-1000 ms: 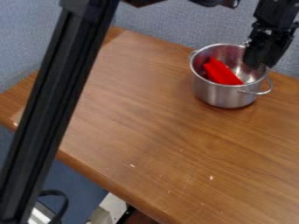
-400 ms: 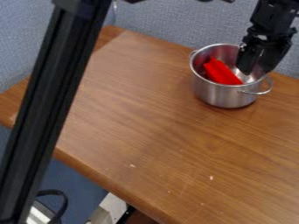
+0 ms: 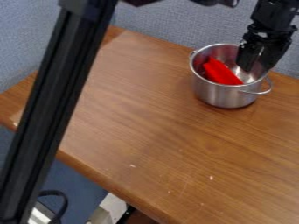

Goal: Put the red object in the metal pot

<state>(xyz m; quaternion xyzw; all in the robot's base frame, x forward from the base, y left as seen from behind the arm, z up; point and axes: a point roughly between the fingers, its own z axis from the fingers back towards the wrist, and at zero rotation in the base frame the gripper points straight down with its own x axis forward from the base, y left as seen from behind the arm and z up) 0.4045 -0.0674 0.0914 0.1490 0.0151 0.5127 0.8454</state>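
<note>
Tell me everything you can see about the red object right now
The red object is a bright red, plastic-looking bar with angular ends. It lies tilted inside the metal pot, leaning against the inner wall. The open gripper reaches into the pot just beside it; whether they touch cannot be told.

- One cam only, high up, looking down at an angle over wooden table [image 3: 140, 114].
- Mid range; blurred dark post [image 3: 59, 105] close to lens, left.
</note>
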